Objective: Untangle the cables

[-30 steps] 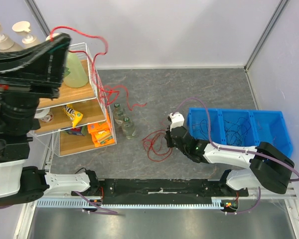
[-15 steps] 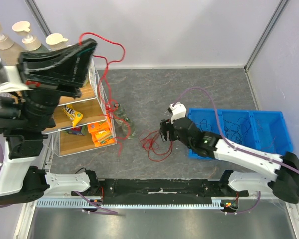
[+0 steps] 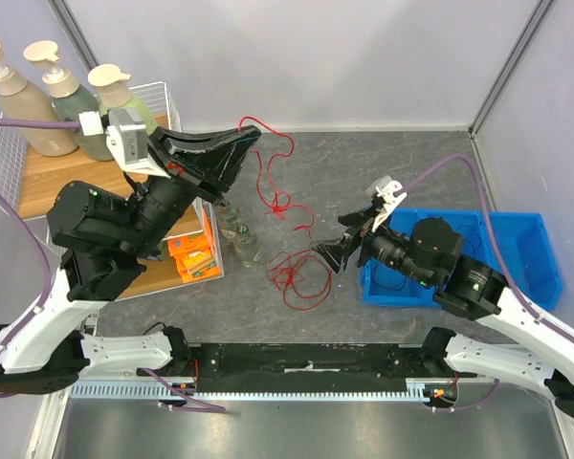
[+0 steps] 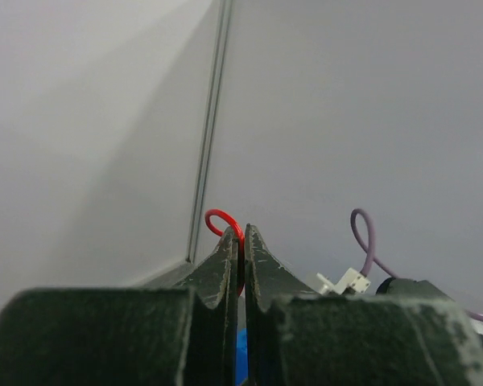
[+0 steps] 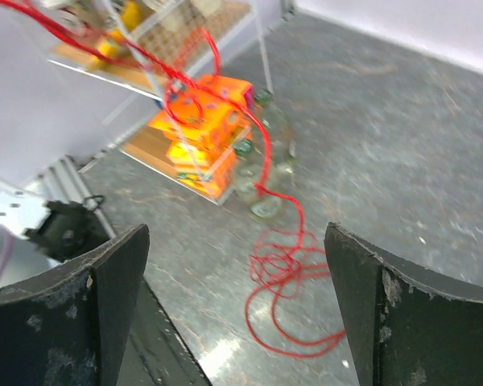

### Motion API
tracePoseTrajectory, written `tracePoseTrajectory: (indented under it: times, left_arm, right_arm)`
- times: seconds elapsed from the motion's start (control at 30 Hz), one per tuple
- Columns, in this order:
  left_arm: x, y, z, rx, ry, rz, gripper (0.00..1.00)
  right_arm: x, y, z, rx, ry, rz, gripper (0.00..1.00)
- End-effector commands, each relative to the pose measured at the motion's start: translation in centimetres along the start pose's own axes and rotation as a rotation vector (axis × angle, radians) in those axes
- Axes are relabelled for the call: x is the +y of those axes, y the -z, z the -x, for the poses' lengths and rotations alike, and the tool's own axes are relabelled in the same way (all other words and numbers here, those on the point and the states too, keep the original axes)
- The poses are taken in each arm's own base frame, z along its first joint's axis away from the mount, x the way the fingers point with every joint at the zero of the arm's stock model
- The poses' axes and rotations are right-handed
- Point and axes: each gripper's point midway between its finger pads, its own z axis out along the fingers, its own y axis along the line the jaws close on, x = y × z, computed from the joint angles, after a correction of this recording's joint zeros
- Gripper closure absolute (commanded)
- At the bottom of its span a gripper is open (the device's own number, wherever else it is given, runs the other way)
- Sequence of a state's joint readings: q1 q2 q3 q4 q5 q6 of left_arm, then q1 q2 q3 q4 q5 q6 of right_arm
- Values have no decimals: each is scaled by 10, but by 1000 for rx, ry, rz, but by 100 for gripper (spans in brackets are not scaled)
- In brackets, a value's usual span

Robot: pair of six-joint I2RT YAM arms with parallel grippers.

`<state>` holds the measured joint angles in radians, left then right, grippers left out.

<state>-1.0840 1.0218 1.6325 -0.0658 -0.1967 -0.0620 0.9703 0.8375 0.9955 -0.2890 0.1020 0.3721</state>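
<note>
Overhead, left claw (image 3: 252,135) pinched shut on end of red cable (image 3: 265,182), which trails down to a loose coil on grey surface (image 3: 364,172) beside bottles (image 3: 239,234); right claw (image 5: 235,233) wide open, empty, near coil; black cables (image 3: 390,277) in blue bin (image 3: 531,253).

The table (image 3: 411,163) lies open toward 12 o'clock. At 9 o'clock the shelf (image 3: 33,180) and bottles (image 3: 244,244) block passage; the bin (image 3: 526,244) walls off 3 o'clock. A red cable (image 3: 280,205) hangs across the middle.

L gripper (image 3: 250,138) up, pinched shut; R gripper (image 5: 233,235) wide open.
</note>
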Motion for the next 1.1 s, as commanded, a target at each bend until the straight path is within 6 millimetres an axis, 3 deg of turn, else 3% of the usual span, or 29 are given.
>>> tracePoseTrajectory:
  times: [0.0, 0.27, 0.4, 0.6, 0.7, 0.77, 0.9, 1.0, 1.03, 1.07]
  left_arm:
    - [10, 4, -7, 11, 147, 86, 98]
    - [5, 4, -41, 68, 262, 92, 98]
    - [12, 8, -70, 119, 300, 146, 98]
    - [21, 19, -108, 146, 387, 210, 98]
    - [20, 18, -117, 161, 407, 214, 98]
    - [19, 17, -118, 164, 401, 206, 98]
    - [22, 20, -123, 172, 381, 213, 98]
    - [25, 27, -136, 197, 342, 217, 97]
    - [28, 32, -143, 209, 340, 230, 88]
    - [32, 37, -151, 221, 344, 251, 72]
  right_arm:
    - [43, 13, 44, -124, 27, 221, 3]
    - [76, -15, 58, -169, -85, 370, 3]
    - [69, -35, 48, -124, -137, 307, 6]
    - [56, -39, 36, -133, -172, 226, 12]
    - [55, -44, 27, -117, -179, 225, 30]
    - [53, -44, 23, -110, -178, 216, 56]
    - [32, -37, 13, -121, -193, 122, 94]
    - [4, -25, -1, -102, -178, -18, 100]
    - [-16, -21, -11, -78, -156, -120, 100]
    - [-28, -16, -20, -42, -140, -183, 100]
